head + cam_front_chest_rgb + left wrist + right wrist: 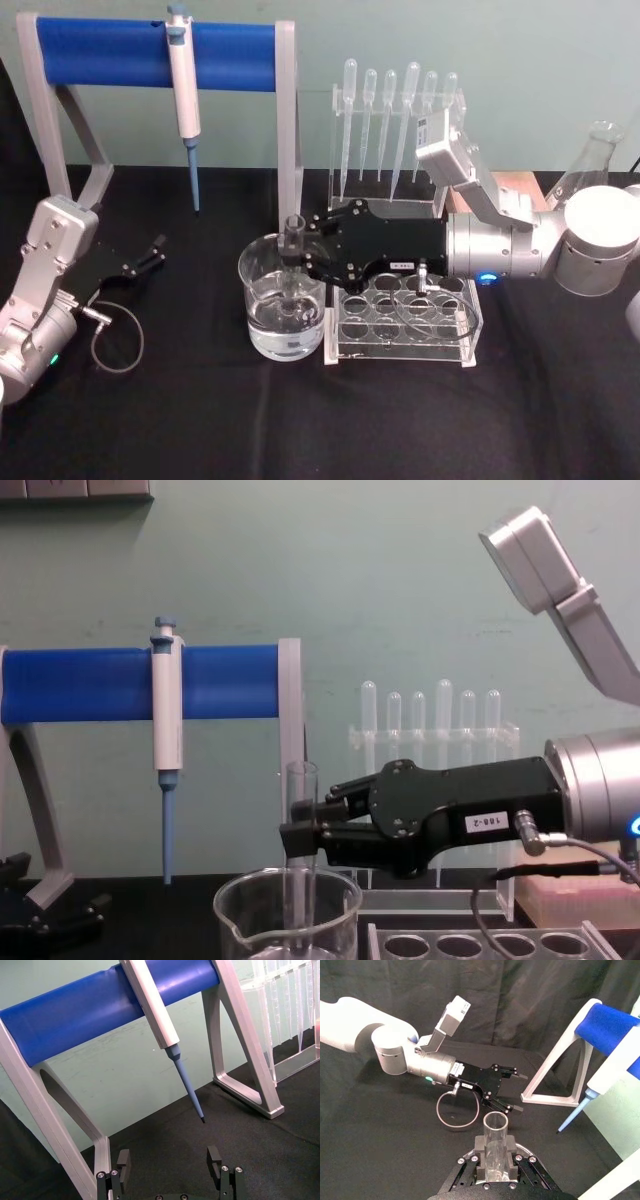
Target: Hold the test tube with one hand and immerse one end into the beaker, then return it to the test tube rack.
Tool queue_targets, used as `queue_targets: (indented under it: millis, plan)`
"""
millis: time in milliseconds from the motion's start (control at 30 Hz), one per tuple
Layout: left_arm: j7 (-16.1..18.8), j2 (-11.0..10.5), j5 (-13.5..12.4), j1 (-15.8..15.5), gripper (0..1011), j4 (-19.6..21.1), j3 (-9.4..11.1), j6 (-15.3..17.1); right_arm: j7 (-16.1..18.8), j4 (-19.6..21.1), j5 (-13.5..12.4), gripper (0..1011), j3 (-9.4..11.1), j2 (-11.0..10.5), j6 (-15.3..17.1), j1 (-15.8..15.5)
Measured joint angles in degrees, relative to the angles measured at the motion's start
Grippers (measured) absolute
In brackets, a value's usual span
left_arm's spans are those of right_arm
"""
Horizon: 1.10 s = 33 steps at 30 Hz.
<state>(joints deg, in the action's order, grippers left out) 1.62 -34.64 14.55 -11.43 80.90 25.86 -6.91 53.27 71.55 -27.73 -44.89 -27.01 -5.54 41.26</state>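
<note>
Closest sits the beaker (262,322), partly filled with water. The test tube (293,228) stands upright in it, its lower end seemingly dipped for the immersion. Reaching over the rack (400,353), the right gripper (303,250) is clamped on the tube's upper part. Off to the side, the left gripper (154,252) rests with jaws apart.

Right end effector (294,246) clamped; left one (146,258) spread

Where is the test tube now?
Head view, centre: the test tube stands upright in the right gripper, lower end in the beaker, left of the rack.
</note>
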Motion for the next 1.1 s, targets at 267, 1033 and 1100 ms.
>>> queue_targets:
  millis: [267,1033,1100]
  plan:
    - [0.0,0.0,0.0,0.0,1000,0.0,0.0,0.0,0.1,-0.7,0.2,238,0.7,0.3,-0.4,-1.2]
    - [0.0,0.0,0.0,0.0,1000,0.0,0.0,0.0,0.4,-2.0,0.5,238,1.3,1.0,-1.2,-2.1]
    - [0.0,0.0,0.0,0.0,1000,0.0,0.0,0.0,0.4,-2.0,0.5,238,1.3,1.0,-1.2,-2.1]
